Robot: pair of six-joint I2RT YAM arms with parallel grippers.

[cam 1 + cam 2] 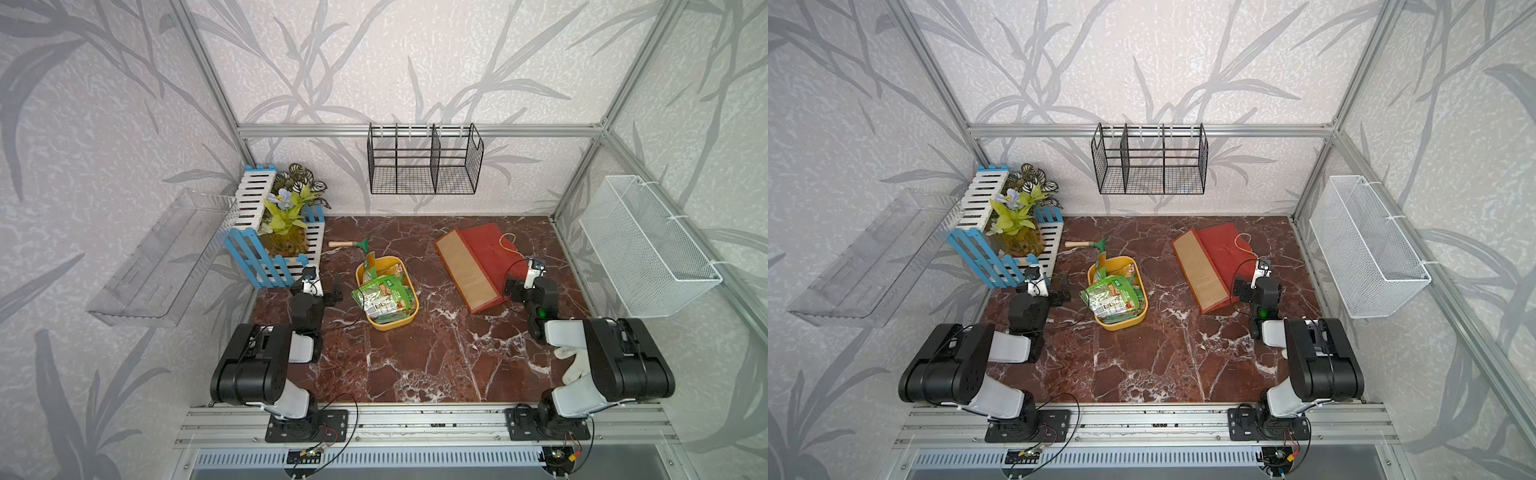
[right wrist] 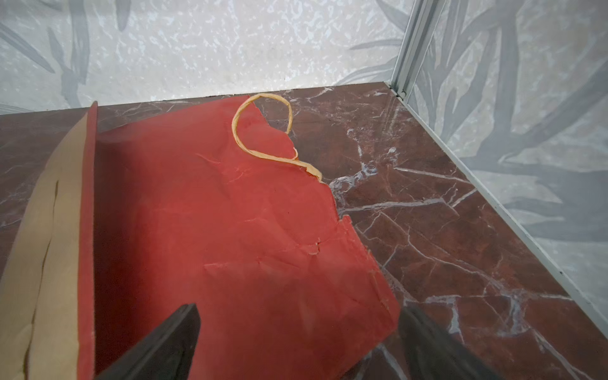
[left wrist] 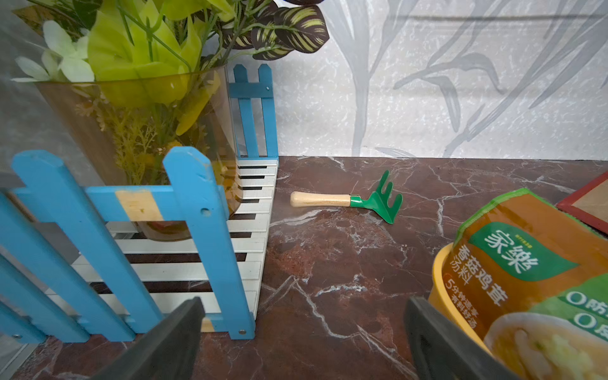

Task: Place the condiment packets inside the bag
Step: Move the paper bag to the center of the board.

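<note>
Several condiment packets (image 1: 384, 293), mostly green, are piled in a yellow tray (image 1: 399, 323) at mid-table; an orange and green one (image 3: 513, 263) leans over the tray's rim. The red bag (image 1: 478, 266) lies flat at the back right, showing a tan panel and a cord handle (image 2: 263, 131). My left gripper (image 1: 336, 291) (image 3: 302, 329) is open just left of the tray, with only table between its fingers. My right gripper (image 1: 513, 286) (image 2: 296, 332) is open low at the bag's near right corner. One finger (image 2: 171, 339) is over the red paper and the other is past the bag's edge.
A blue and white fence planter with flowers (image 1: 276, 241) stands at the back left, close to my left gripper. A small green rake (image 1: 353, 244) lies behind the tray. A black wire rack (image 1: 424, 162), a white mesh basket (image 1: 648, 249) and a clear shelf (image 1: 162, 257) hang on the walls.
</note>
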